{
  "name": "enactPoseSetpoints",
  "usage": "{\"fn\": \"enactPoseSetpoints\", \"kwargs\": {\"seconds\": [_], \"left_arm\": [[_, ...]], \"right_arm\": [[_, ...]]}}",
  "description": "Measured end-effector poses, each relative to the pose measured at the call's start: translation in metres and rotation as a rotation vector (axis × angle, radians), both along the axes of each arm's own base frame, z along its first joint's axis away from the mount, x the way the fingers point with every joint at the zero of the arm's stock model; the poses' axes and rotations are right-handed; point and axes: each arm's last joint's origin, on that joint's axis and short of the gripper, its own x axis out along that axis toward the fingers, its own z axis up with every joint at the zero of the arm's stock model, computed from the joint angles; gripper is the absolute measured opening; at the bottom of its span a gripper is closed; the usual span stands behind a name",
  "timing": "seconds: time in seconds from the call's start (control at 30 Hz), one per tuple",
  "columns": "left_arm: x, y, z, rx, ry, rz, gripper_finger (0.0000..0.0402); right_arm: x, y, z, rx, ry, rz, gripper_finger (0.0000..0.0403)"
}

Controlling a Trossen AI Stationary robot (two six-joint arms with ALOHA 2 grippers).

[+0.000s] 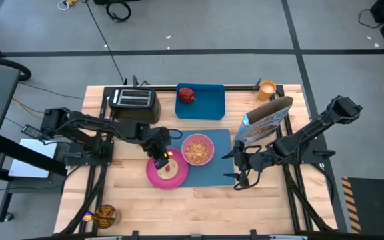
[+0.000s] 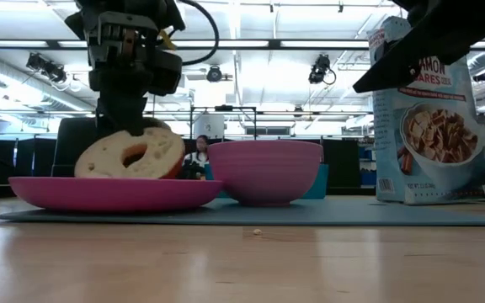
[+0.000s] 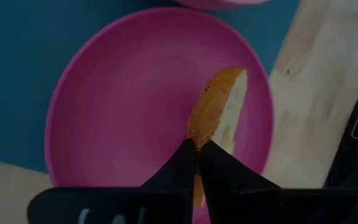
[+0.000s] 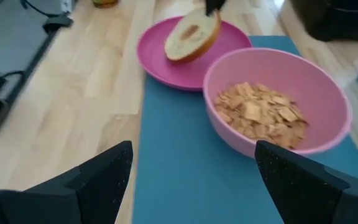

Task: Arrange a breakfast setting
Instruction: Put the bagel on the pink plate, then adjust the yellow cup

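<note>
A pink plate [image 1: 167,172] lies partly on the blue mat [image 1: 213,167], at the mat's left edge. My left gripper [image 1: 159,155] is over the plate, shut on a bagel half [image 2: 131,153]. The pink bowl [image 1: 197,148], filled with cereal, stands on the mat beside the plate. A red apple [image 1: 187,95] sits in the smaller blue tray [image 1: 209,103] at the back. The orange cup [image 1: 267,89] stands at the far right. My right gripper [image 1: 241,168] hovers open over the mat's right part, holding nothing. My left gripper pinches the bagel half's upper crust edge [image 3: 197,134] between its two fingers [image 3: 179,165]. The fingers come slanting down from above. The bagel half stands tilted on edge below them, its lower edge [image 2: 125,175] down at the plate behind the rim; whether it touches I cannot tell.
A black toaster [image 1: 133,101] stands at the back left. A cereal box [image 1: 265,120] stands upright right of the bowl, close to my right arm. A jar [image 1: 104,215] sits at the table's near left corner. Bare wood lies along the near edge.
</note>
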Motion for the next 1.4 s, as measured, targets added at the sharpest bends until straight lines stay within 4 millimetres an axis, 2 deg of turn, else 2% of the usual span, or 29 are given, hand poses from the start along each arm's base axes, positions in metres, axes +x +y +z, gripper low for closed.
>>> {"fn": "enactPoseSetpoints", "kwargs": {"seconds": [0.23,0.57,0.67,0.77,0.9,1.07,1.23,1.4], "left_arm": [[0.000,0.000,-0.002,0.015,-0.001,-0.041,0.0031],[0.000,0.001,-0.001,0.091,-0.024,-0.117,0.0107],[0.001,0.001,0.007,0.098,0.000,-0.143,0.0116],[0.003,-0.003,0.025,0.097,0.022,-0.157,0.0115],[0.013,-0.023,0.059,0.111,-0.063,-0.247,0.0110],[0.014,-0.060,0.095,0.085,-0.140,-0.340,0.0108],[0.000,-0.093,0.110,-0.047,-0.042,-0.298,0.0107],[-0.023,-0.118,0.105,-0.147,0.185,-0.195,0.0107]], "right_arm": [[0.000,0.001,0.001,0.018,-0.002,0.021,0.0348],[0.001,0.000,0.001,-0.012,-0.014,0.005,0.0348],[0.001,0.000,0.002,-0.024,-0.019,0.013,0.0348],[0.002,0.001,0.003,-0.035,-0.033,0.020,0.0348],[0.002,0.001,0.004,-0.060,-0.046,0.038,0.0348],[0.003,0.001,0.005,-0.127,-0.063,0.081,0.0348],[0.005,0.002,0.009,-0.143,-0.108,0.100,0.0348],[0.007,0.003,0.014,-0.181,-0.157,0.126,0.0348]]}}
